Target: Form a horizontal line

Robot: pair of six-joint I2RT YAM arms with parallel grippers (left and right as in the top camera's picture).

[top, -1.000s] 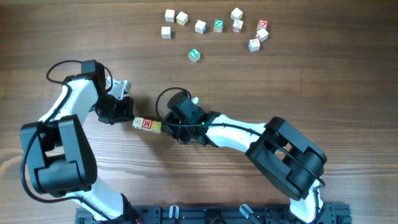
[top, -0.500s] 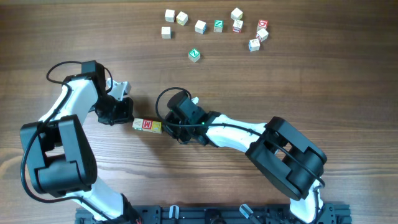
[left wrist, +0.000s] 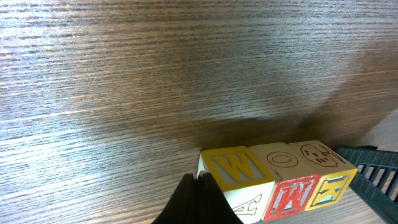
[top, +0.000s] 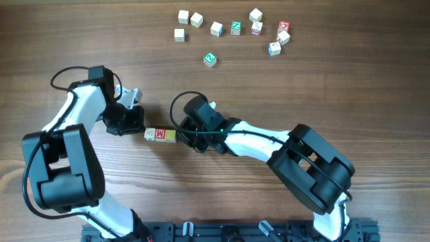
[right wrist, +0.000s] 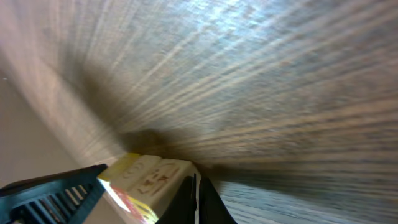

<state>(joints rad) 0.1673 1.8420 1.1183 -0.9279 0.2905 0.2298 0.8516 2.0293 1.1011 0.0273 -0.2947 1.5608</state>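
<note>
Three cubes in a row (top: 160,134): touching side by side on the table (top: 336,87), left of centre, between the two grippers. The line runs left to right and dips slightly at its right end.
Pale cube (top: 149,133): left end of the line, with a faint green mark on top. The left wrist view shows a yellow W on its side.
Red M cube (top: 160,134): in the middle, touching both neighbours.
Yellow-faced cube (top: 170,136): right end of the line, nearest the right arm.
Left gripper (left wrist: 199,180): fingers pressed together with nothing between them. The tips sit at the outer side of the pale cube, touching it or very nearly so.
Right gripper (right wrist: 196,182): fingers appear drawn together to a thin slit and empty, though this wrist view is blurred. The tips are just beside the end of the yellow-faced cube.
Green-faced cube (top: 210,60): alone on the table, well apart from the line, toward the far side.
Loose cubes (top: 216,28): several scattered along the far side, beyond the green-faced cube and away from both arms.
</note>
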